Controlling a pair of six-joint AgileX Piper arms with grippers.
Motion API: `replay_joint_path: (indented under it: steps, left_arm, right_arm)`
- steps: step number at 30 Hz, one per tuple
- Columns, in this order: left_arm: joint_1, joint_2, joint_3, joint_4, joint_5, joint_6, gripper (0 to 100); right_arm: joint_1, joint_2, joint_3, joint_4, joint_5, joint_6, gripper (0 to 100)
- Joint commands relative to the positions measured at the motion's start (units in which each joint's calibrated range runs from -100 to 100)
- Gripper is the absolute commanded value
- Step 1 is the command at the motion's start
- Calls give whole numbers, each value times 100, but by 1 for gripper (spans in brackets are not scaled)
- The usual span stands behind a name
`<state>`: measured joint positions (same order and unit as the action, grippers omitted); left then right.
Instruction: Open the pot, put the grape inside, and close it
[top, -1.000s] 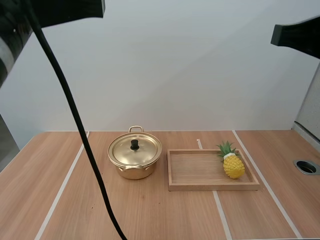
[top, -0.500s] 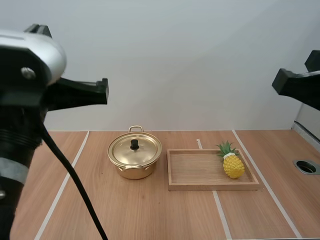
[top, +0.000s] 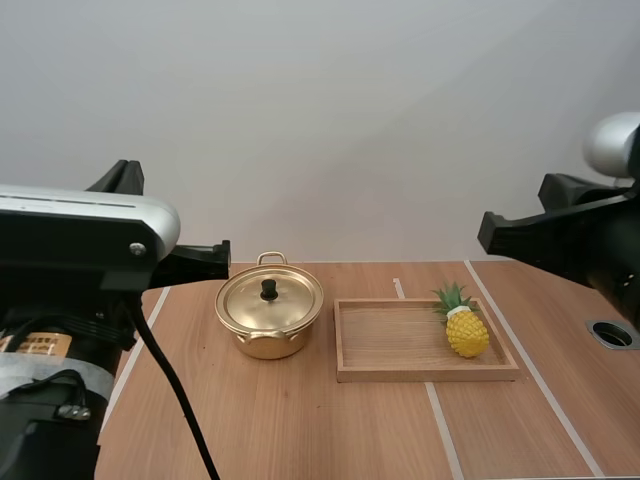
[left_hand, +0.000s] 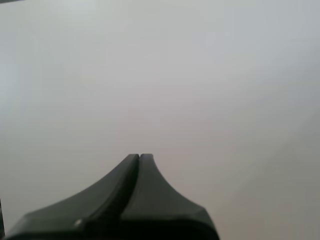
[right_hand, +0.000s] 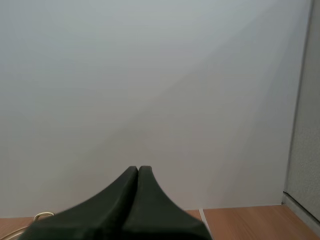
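Two closed, empty wedges: left end effector (left_hand: 139, 156), right end effector (right_hand: 138, 168). Lidded pot (top: 270, 312) mid-frame, inside hidden; pineapple (top: 466, 328) on tray (top: 400, 372).

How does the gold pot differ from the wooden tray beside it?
The pot is round and shiny gold metal; the tray is rectangular, pale wood. The pot is deep and closed by a lid with a black knob; the tray is shallow and open on top. The pot's inside is hidden, while the tray holds a pineapple at its right end. Both sit upright on the table, side by side with a small gap.
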<state>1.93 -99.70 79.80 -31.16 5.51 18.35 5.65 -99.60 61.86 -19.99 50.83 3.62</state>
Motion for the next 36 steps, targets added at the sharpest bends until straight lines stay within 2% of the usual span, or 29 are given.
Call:
replay_joint_path:
  steps: [1, 8, 12, 15, 20, 27, 31, 36]
  left_arm:
    - [-123, -30, 409, -24, -136, 13, 1]
    - [-334, -30, 1236, 429, -1021, 76, 1]
    - [-446, -30, 1562, 429, -805, 76, 1]
    - [-498, -30, 1897, 429, -823, 76, 1]
    - [-498, -30, 2020, 402, -741, -38, 2]
    - [-498, -30, 2020, 402, 1311, -38, 11]
    - [-498, -30, 2020, 425, 2229, -38, 18]
    - [-498, -30, 2020, 613, 2798, -38, 18]
  right_arm:
    - [-109, -40, 487, 146, -581, -49, 0]
    - [-366, -40, 1910, 170, -2489, -70, 0]
    - [-452, -40, 2564, 170, -3421, -70, 0]
    - [-458, -40, 2982, 170, -3323, -70, 0]
    - [-458, -40, 3525, 170, -3102, -70, 0]
    - [-458, -40, 3814, 201, -2706, -70, 0]
    - [-458, -40, 3814, 613, -2598, -70, 0]
    - [-458, -40, 3814, 775, -1701, -59, 0]
